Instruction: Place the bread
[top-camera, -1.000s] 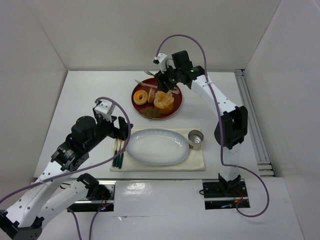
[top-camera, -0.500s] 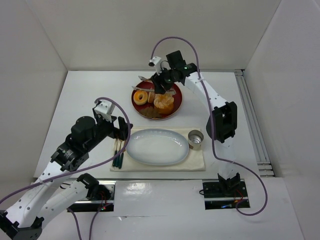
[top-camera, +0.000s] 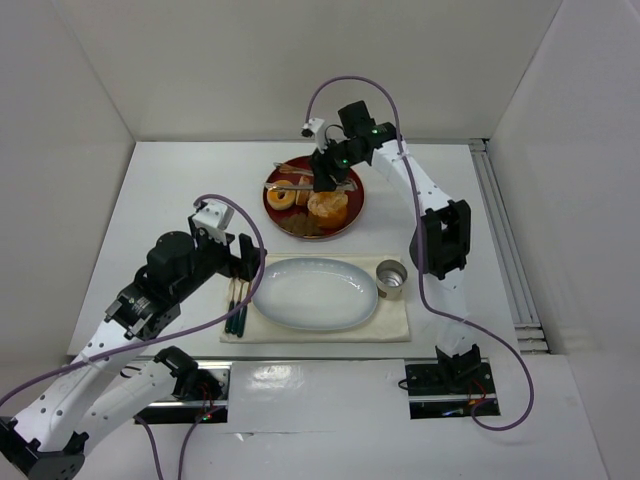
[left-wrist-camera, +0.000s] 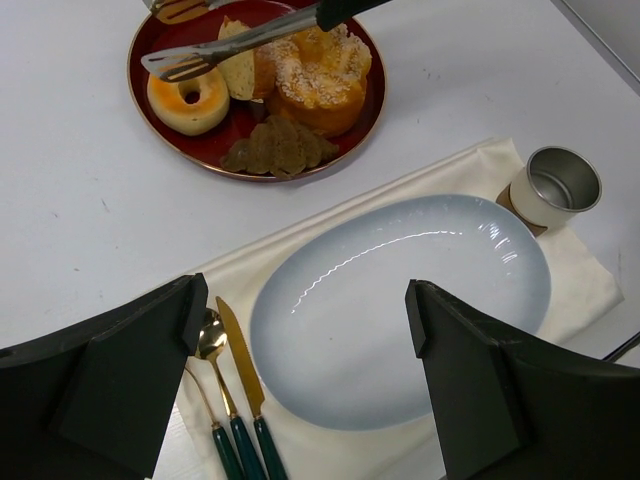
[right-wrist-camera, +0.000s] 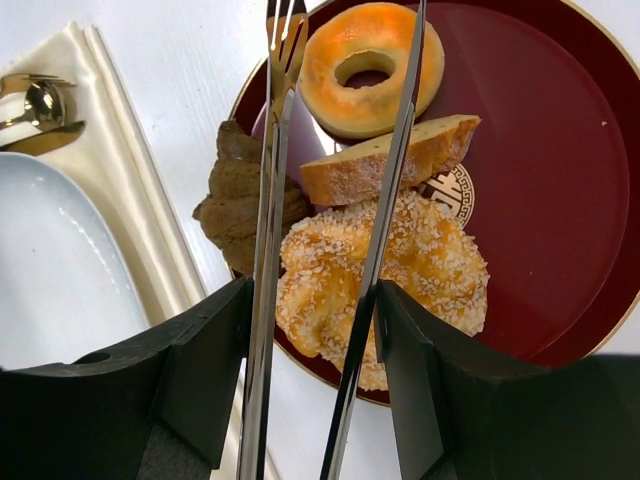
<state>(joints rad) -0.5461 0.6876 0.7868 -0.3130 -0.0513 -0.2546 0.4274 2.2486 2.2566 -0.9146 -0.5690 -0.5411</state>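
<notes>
Closely, right wrist view alone shows right gripper pinching tongs, arms parted over the bread; left wrist view shows left gripper spread wide

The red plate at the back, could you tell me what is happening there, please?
The right end effector holds metal tongs over the red plate, their open tips straddling the ring-shaped bread, which lies on the plate ungripped. The left end effector hangs open above the white oval plate and the cutlery, holding nothing.
</notes>
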